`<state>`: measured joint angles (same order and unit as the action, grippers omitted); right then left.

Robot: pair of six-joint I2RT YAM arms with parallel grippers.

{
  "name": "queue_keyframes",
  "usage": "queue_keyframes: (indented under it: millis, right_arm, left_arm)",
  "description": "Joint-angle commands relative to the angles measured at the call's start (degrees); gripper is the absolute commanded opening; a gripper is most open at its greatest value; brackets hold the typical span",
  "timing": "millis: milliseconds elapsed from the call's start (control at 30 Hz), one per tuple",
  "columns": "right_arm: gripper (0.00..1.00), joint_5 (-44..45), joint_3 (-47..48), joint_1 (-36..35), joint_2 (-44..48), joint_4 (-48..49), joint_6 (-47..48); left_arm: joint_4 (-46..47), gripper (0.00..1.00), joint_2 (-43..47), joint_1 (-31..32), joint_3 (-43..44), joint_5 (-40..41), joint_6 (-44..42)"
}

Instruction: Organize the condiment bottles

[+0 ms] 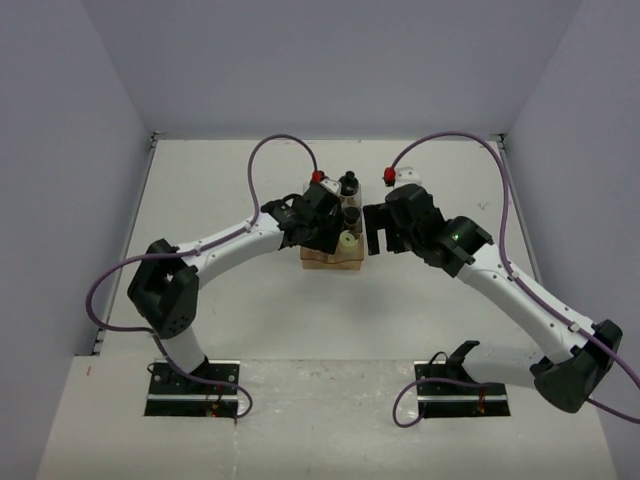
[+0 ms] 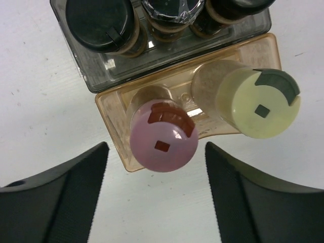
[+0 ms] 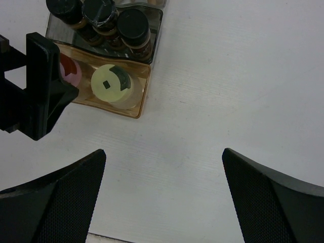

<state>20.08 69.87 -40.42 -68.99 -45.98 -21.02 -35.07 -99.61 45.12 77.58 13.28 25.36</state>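
While hanging over the near step of the rack (image 1: pixel 325 262), left gripper (image 2: pixel 156 152): jaws spread wide, nothing gripped; both fingers (image 2: pixel 55 192) apart from the cap below, white table (image 2: pixel 30 101) showing in each gap.
Pink-capped jar (image 2: pixel 163 135): directly beneath the left jaws, seated in the left slot of the tan tier (image 2: pixel 114 131); brownish contents; red-brown marks on the cap.
Yellow-green-capped jar (image 2: pixel 258 104): right slot of the same tier, near the pink-capped jar but not touching; beige contents; dark crescent at the cap's edge.
Tan tier: nearest step of the rack, translucent, carrying those two jars.
Grey tier (image 2: pixel 96 76): next step back, smoky plastic, set against the tan tier's far side.
Black-capped jars (image 2: pixel 101 23): three in a row across the grey tier; shiny clear film over the middle cap; brownish contents.
Far black-capped jar (image 1: pixel 350 182): right end of the farthest step, seen from the top view; remainder of that step hidden behind the left arm (image 1: pixel 230 238).
Right gripper (image 3: pixel 163 154): jaws likewise wide, empty, over bare table to the right of the rack, apart from every jar.
Rack: mid-table, under the left gripper, right gripper just beside its right edge.
Table: white, faintly textured.
Cables (image 1: pixel 283 138): purple, one looping from each wrist.
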Motion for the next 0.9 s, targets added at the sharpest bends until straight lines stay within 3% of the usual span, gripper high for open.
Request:
queue_keyframes:
  millis: [0,133,200,300,400,500,533,667,867]
  right_arm:
    - [0.99,1.1,-0.5,0.3,0.3,-0.2,-0.3]
    - [0.99,2.0,-0.9,0.3,1.6,-0.2,-0.5]
    - [0.99,3.0,-1.2,0.3,2.7,-0.1,-1.4]
    - [0.99,3.4,-2.9,0.3,7.2,1.1,-2.5]
    - [0.99,3.7,-5.8,0.3,14.6,3.1,-3.9]
    - [0.99,7.7,-8.2,0.3,20.6,2.6,-4.3]
    - [0.99,9.4,-8.6,0.3,21.6,2.1,-4.6]
    - [0.99,17.3,-8.8,0.3,25.0,-3.9,-8.5]
    - [0.99,20.7,-9.3,0.3,30.5,-7.0,-11.8]
  left_arm:
    - [3.4,0.82,4.7,0.5,0.9,1.0,0.2]
    - [3.4,0.90,7.1,0.5,-0.9,4.1,1.5]
    - [3.8,1.00,10.5,0.4,-2.3,8.0,2.7]
    - [4.2,1.00,16.5,-1.3,-6.9,12.7,4.3]
    - [5.1,1.00,23.1,-8.2,-12.8,13.2,6.2]
    - [5.3,1.00,31.9,-21.1,-19.5,11.6,7.6]
    - [4.8,1.00,36.8,-22.4,-20.6,12.2,7.3]
    - [1.3,1.00,45.8,-24.0,-22.7,19.0,4.9]
    - [-4.2,1.00,52.8,-24.0,-18.9,12.6,1.9]
